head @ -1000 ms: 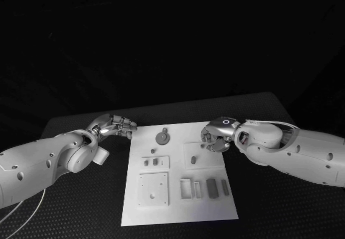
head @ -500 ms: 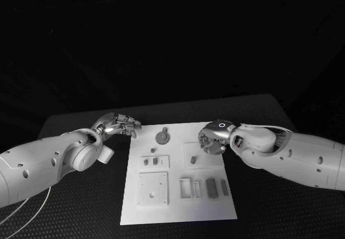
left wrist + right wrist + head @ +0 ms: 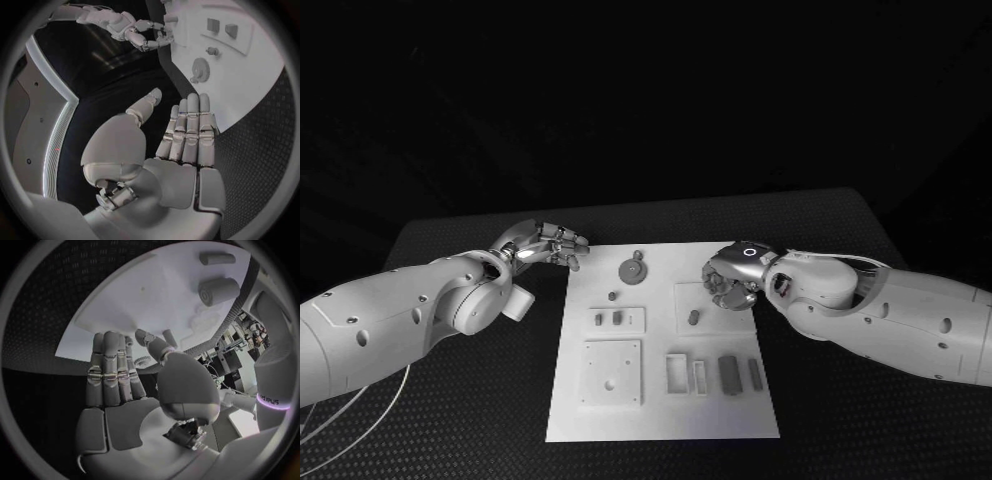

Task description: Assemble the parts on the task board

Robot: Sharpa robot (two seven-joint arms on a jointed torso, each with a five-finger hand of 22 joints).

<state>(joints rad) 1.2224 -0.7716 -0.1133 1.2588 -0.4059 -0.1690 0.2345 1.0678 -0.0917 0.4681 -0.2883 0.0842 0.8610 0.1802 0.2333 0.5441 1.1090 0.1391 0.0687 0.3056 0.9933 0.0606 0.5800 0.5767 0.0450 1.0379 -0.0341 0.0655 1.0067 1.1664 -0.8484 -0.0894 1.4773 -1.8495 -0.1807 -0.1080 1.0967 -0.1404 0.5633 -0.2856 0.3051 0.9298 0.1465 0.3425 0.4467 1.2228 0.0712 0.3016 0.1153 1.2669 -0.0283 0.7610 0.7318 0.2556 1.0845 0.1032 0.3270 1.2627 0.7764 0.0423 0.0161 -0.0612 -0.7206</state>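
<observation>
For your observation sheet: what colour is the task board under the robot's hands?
White. The task board shows best in the head view, bright against the black table.

Small dark lettering on the right arm (image 3: 270,401), by its glowing ring, too blurry to read.

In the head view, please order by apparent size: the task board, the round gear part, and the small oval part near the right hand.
1. task board
2. round gear part
3. small oval part
</observation>
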